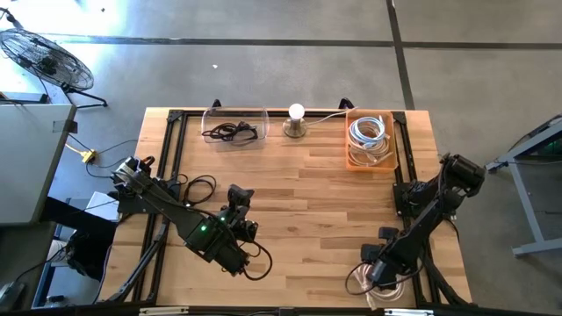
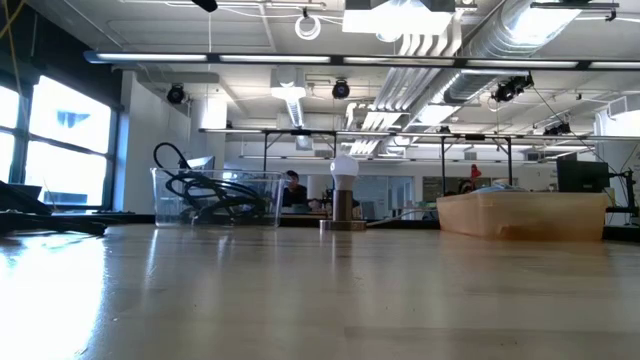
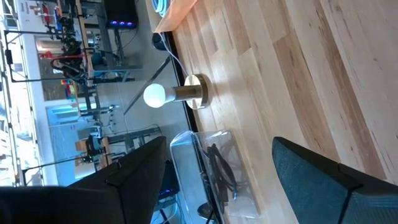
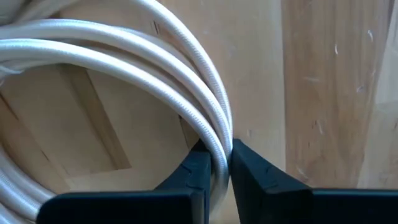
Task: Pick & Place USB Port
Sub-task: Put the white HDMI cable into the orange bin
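White cable (image 4: 124, 68), coiled in braided loops, fills our right wrist view, and the right gripper (image 4: 217, 165) has its two dark fingers pinched onto the strands, jaws narrow with the cable between them. From above we see this coiled cable (image 1: 367, 283) lying at the lower right of the frame, near the front edge of the wooden table (image 1: 299, 193), with the right gripper (image 1: 379, 274) down on it. Moving left to right in the high view: the left gripper (image 1: 237, 200) sits in the lower left, jaws wide and holding nothing; a clear bin (image 1: 234, 126) with a black cable (image 1: 230, 132) stands at upper left-centre; a small lamp (image 1: 296, 121) with a round white bulb stands at upper middle; and an orange bin (image 1: 371, 140) holding more white cables (image 1: 367, 132) stands at upper right.
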Action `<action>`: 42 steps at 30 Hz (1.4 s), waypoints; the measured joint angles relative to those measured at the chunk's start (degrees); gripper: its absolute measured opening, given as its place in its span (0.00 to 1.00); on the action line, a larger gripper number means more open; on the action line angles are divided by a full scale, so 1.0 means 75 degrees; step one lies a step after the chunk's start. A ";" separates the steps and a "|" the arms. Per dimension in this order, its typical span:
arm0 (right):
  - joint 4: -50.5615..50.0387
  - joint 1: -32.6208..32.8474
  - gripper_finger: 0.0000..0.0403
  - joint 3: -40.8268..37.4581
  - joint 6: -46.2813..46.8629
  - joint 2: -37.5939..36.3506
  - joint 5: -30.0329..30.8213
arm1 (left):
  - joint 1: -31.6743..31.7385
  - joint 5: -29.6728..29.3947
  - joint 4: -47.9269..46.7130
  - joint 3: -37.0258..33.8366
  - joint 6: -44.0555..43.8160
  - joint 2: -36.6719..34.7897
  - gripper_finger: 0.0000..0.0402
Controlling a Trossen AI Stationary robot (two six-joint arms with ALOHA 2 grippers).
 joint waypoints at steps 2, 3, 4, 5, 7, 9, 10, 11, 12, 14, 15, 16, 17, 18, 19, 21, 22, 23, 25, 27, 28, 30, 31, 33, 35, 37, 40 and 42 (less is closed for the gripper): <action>0.0000 -0.0028 0.08 -0.0003 -0.0002 0.0000 0.0000 | 0.0000 -0.0047 0.0000 0.0000 0.0000 0.0000 0.71; 0.0003 -0.0032 0.08 -0.0002 -0.0008 -0.0001 0.0001 | 0.0000 -0.0061 0.0000 0.0000 0.0000 0.0000 0.71; -0.0005 -0.0037 0.08 0.0008 -0.0030 -0.0010 0.0010 | 0.0000 -0.0064 0.0000 0.0000 0.0000 0.0000 0.71; -0.0039 -0.0037 0.08 0.0031 -0.0043 -0.0025 0.0025 | 0.0000 -0.0065 0.0000 0.0000 0.0000 0.0000 0.71; -0.0198 -0.0045 0.08 0.0116 -0.0027 -0.0128 0.0136 | 0.0000 -0.0073 0.0000 0.0000 0.0000 0.0000 0.71; -0.0524 -0.0042 0.08 0.0266 0.0001 -0.0270 0.0344 | 0.0000 -0.0082 0.0000 0.0000 0.0000 0.0000 0.71; -0.0722 -0.0043 0.08 0.0340 -0.0002 -0.0346 0.0585 | 0.0000 -0.0082 0.0000 0.0000 0.0000 0.0000 0.71; -0.0950 -0.0061 0.08 0.0473 0.0004 -0.0473 0.0828 | 0.0000 -0.0083 0.0000 0.0000 0.0000 0.0000 0.71; -0.1226 -0.0086 0.08 0.0612 -0.0008 -0.0619 0.0985 | 0.0000 -0.0082 -0.0001 0.0000 0.0000 0.0000 0.71; -0.1650 -0.0142 0.08 0.0900 -0.0116 -0.0861 0.1432 | 0.0000 -0.0082 -0.0002 0.0000 0.0000 0.0000 0.71; -0.1860 -0.0183 0.08 0.1055 -0.0205 -0.0965 0.1600 | 0.0000 -0.0082 0.0000 0.0000 0.0000 0.0000 0.71; -0.2076 -0.0232 0.09 0.1210 -0.0335 -0.1079 0.1820 | 0.0000 -0.0093 -0.0003 0.0000 0.0000 0.0000 0.71; -0.2340 -0.0299 0.09 0.1405 -0.0477 -0.1207 0.2100 | 0.0000 -0.0136 0.0000 0.0000 0.0000 0.0000 0.71; -0.2565 -0.0395 0.09 0.1581 -0.0662 -0.1340 0.2435 | 0.0000 -0.0184 -0.0001 0.0000 0.0003 0.0000 0.71; -0.2810 -0.0523 0.09 0.1736 -0.0857 -0.1454 0.2752 | 0.0000 -0.0219 0.0000 0.0000 0.0002 0.0000 0.71; -0.3246 -0.0845 0.08 0.1991 -0.1320 -0.1665 0.3436 | 0.0000 -0.0268 0.0000 0.0000 0.0002 0.0000 0.71; -0.3390 -0.1059 0.08 0.2096 -0.1568 -0.1787 0.3694 | 0.0000 -0.0265 0.0000 0.0000 0.0003 0.0000 0.71; -0.3464 -0.1294 0.08 0.2204 -0.1820 -0.1941 0.3929 | 0.0000 -0.0265 0.0000 0.0000 0.0003 0.0000 0.71; -0.3523 -0.1814 0.08 0.2349 -0.2353 -0.2263 0.4378 | 0.0000 -0.0296 0.0000 0.0000 0.0003 0.0000 0.71; -0.3571 -0.2452 0.09 0.2378 -0.2866 -0.2572 0.4648 | 0.0000 -0.0306 0.0000 0.0000 0.0003 0.0000 0.71; -0.3575 -0.2805 0.09 0.2378 -0.3118 -0.2735 0.4734 | 0.0000 -0.0306 0.0000 0.0000 0.0004 0.0000 0.71; -0.3568 -0.3545 0.09 0.2378 -0.3467 -0.3106 0.4820 | 0.0000 -0.0306 0.0000 0.0000 0.0006 0.0000 0.71; -0.3602 -0.3930 0.09 0.2366 -0.3606 -0.3266 0.4823 | 0.0000 -0.0301 -0.0003 0.0000 0.0006 0.0000 0.71; -0.3745 -0.4679 0.09 0.2308 -0.3893 -0.3585 0.4777 | 0.0000 -0.0283 -0.0006 0.0000 0.0006 0.0000 0.71; -0.3894 -0.5396 0.08 0.2305 -0.4183 -0.3808 0.4758 | 0.0000 -0.0273 -0.0011 0.0000 0.0006 0.0000 0.71; -0.3989 -0.6060 0.08 0.2305 -0.4346 -0.4020 0.4796 | 0.0000 -0.0219 -0.0019 0.0000 0.0006 0.0000 0.71; -0.4088 -0.7041 0.08 0.2305 -0.4665 -0.4250 0.4787 | 0.0000 -0.0133 -0.0023 0.0000 0.0006 0.0000 0.71; -0.4097 -0.7688 0.08 0.2305 -0.4828 -0.4295 0.4781 | 0.0000 -0.0060 -0.0020 0.0000 0.0006 0.0000 0.71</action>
